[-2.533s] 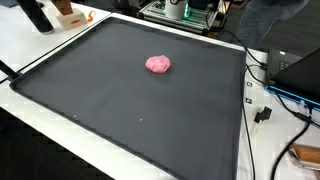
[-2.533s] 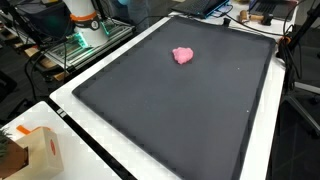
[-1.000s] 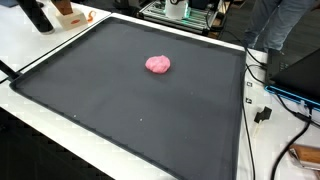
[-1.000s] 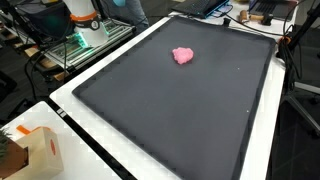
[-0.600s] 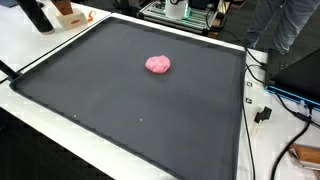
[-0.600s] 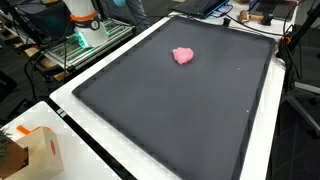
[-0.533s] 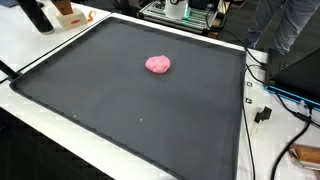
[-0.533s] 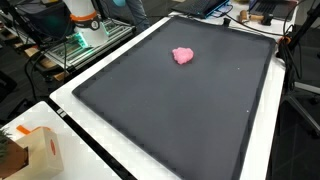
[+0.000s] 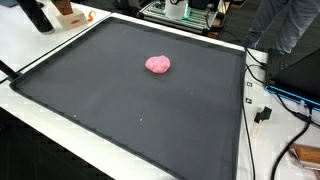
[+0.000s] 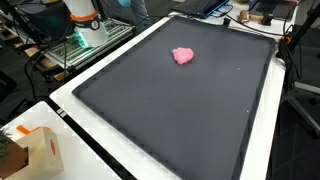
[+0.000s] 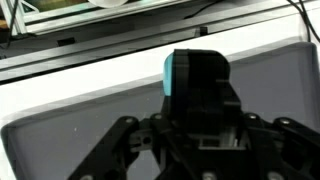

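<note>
Pink, roundish, axis-less, lay as a lump (image 9: 158,64) on the black mat (image 9: 120,110), in the mat's half by the robot base (image 10: 83,18), outside the wrist view; gripper (image 11: 205,150) closed on a black thing with a light-blue side.

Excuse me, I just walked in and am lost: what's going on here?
A black thing with a light-blue side is being held right now. A pink lump lies alone on the black mat, with nothing touching it. The robot's claw shows only in the wrist view, above the mat near its edge. It is closed on the black thing.
</note>
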Controlling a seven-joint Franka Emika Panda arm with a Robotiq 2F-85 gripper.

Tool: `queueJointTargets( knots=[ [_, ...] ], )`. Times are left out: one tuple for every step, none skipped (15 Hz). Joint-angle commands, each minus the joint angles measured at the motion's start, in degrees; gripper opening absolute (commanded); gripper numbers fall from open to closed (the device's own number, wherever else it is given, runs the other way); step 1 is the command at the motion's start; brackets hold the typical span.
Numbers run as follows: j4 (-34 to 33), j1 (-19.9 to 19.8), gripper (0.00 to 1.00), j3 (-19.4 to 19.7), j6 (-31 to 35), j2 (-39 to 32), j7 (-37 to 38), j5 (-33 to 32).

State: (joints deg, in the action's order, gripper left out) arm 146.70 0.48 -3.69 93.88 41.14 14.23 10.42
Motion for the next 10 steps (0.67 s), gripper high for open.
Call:
queueJointTargets(
  knots=[
    [-2.0,0.0,0.25,4.4,6.7,-4.4,-6.7,5.3],
    [-2.2,0.2,0.25,5.8,9.3,-5.6,-9.2,7.0],
    [-2.4,0.3,0.25,7.0,11.8,-7.1,-11.6,8.4],
    [-2.6,0.6,0.25,8.7,14.3,-8.8,-14.8,10.4],
    [-2.7,0.8,0.25,9.9,16.7,-10.3,-17.4,12.2],
    [-2.8,1.2,0.25,11.4,18.9,-12.1,-20.8,14.5],
    [-3.0,1.6,0.25,12.5,20.6,-13.9,-23.7,16.7],
    [-3.3,2.2,0.25,13.9,22.2,-15.9,-27.7,19.6],
    [-3.6,2.7,0.25,15.1,23.1,-17.8,-30.9,22.9],
    [-4.0,3.3,0.25,16.1,23.6,-20.0,-34.7,26.3]
  ],
)
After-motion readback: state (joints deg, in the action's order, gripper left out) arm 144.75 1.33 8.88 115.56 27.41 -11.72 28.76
